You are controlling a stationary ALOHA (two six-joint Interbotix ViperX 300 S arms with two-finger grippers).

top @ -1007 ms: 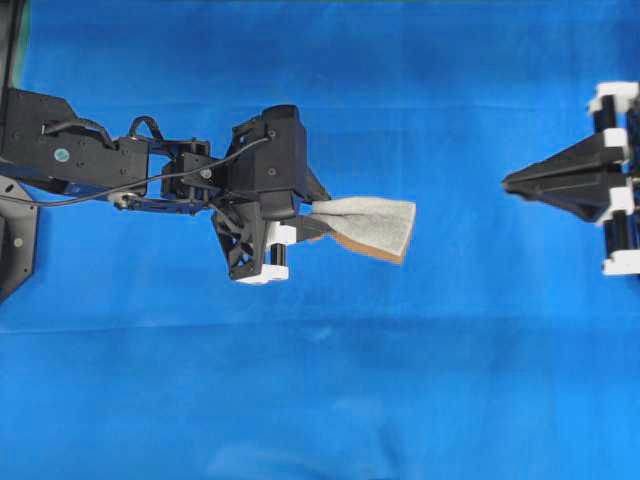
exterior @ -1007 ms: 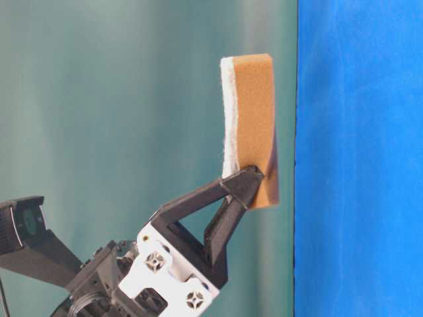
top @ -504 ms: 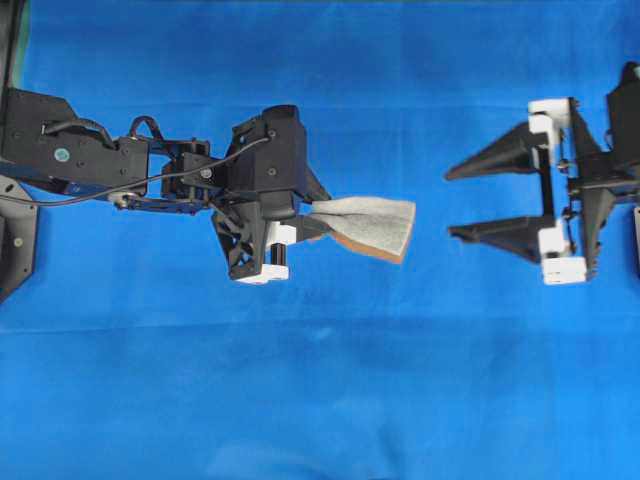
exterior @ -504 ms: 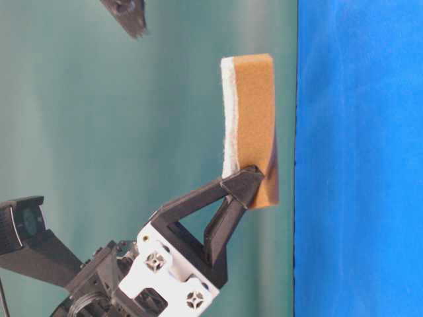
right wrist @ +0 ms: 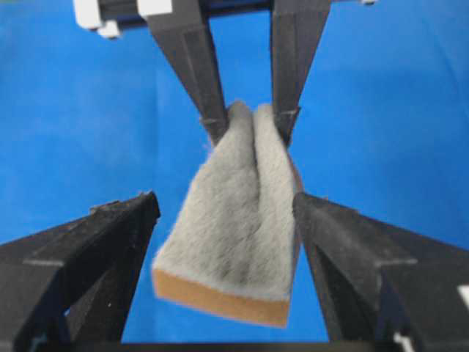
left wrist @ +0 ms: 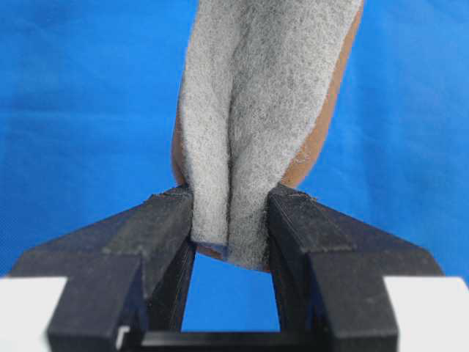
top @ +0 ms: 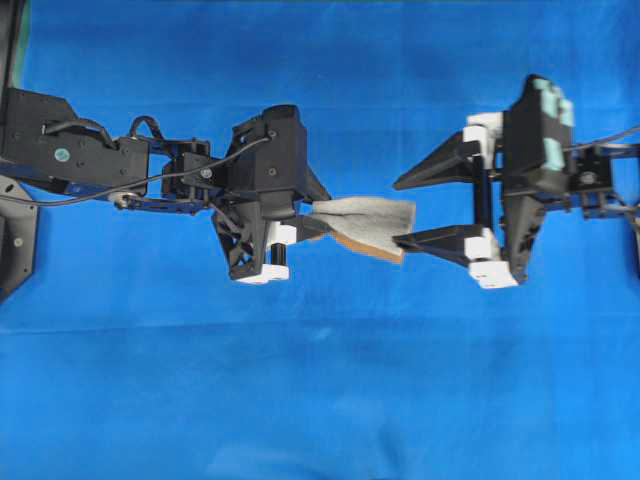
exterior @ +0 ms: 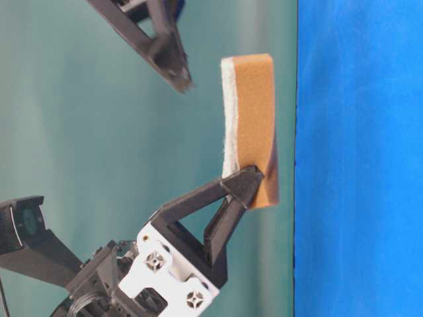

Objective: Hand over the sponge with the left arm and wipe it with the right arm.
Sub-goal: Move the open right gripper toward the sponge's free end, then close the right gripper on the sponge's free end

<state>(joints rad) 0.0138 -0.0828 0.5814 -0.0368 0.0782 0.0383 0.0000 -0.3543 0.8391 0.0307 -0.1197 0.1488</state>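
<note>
A blue cloth (top: 330,400) covers the whole table. The left arm (top: 150,165) reaches in from the left of the overhead view, and the right arm (top: 560,165), with teal patches on its gripper housing, reaches in from the right. The left gripper (left wrist: 231,220) is clamped on one end of the sponge (top: 365,225), pinching its grey felt face into a fold and holding it in the air above the cloth, orange layer facing down. The right gripper (top: 398,212) is spread wide, its fingers (right wrist: 110,242) standing on either side of the sponge's free end; whether either finger touches it cannot be told.
</note>
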